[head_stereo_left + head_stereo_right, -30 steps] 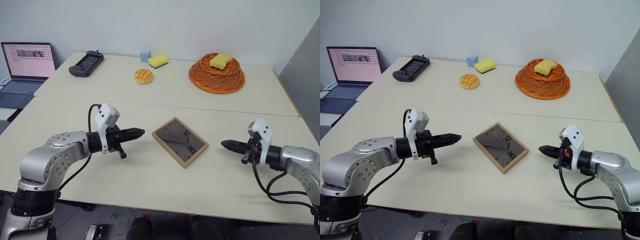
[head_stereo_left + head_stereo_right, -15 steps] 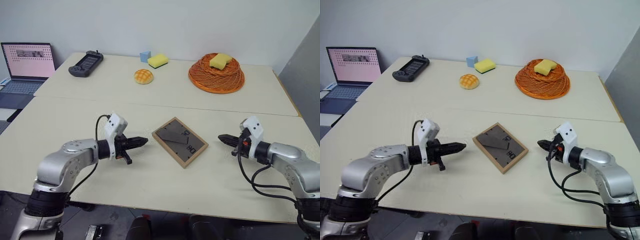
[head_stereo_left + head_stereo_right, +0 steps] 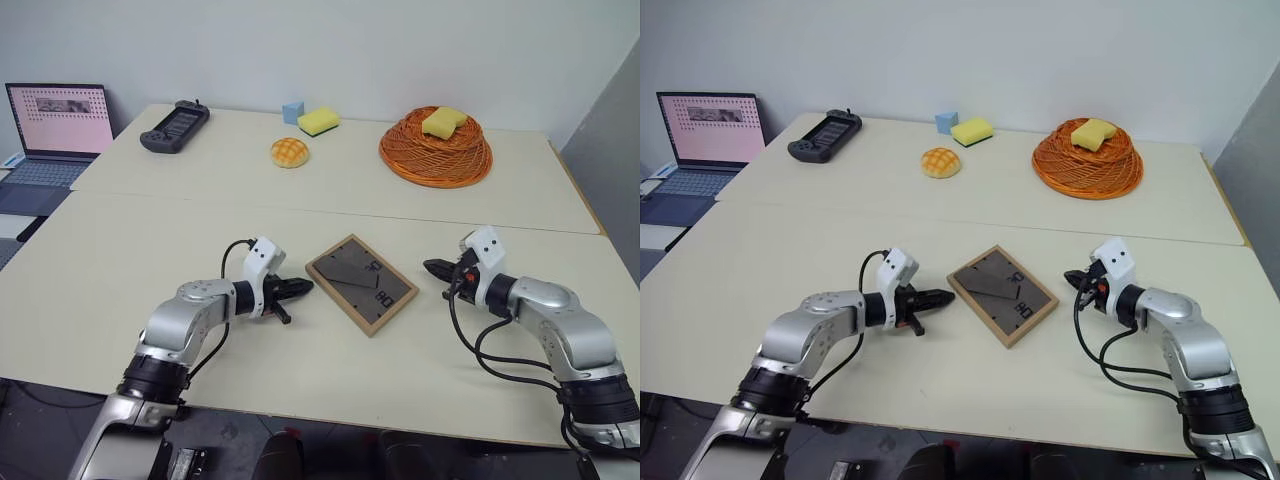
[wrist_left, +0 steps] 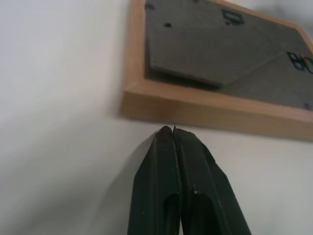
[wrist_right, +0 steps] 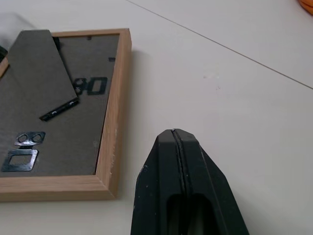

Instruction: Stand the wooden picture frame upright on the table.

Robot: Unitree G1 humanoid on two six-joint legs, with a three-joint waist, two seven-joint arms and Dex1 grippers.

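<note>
From the right wrist camera I see my right gripper (image 5: 174,131) with its two black fingers (image 5: 161,181) pressed together, no gap between the tips. The tips sit low over the table (image 5: 234,93), near the frame (image 5: 115,117) but apart from it; I see no contact. The frame lies flat, back side up. Its light-wood border encloses a dark grey backing. The fold-out stand (image 5: 40,73) lies folded against that backing, hinged by a small black strip. Two metal hangers (image 5: 22,149) are fixed near two adjoining edges, one of them beside the stand. A thin seam (image 5: 222,46) crosses the pale tabletop beyond the frame.
</note>
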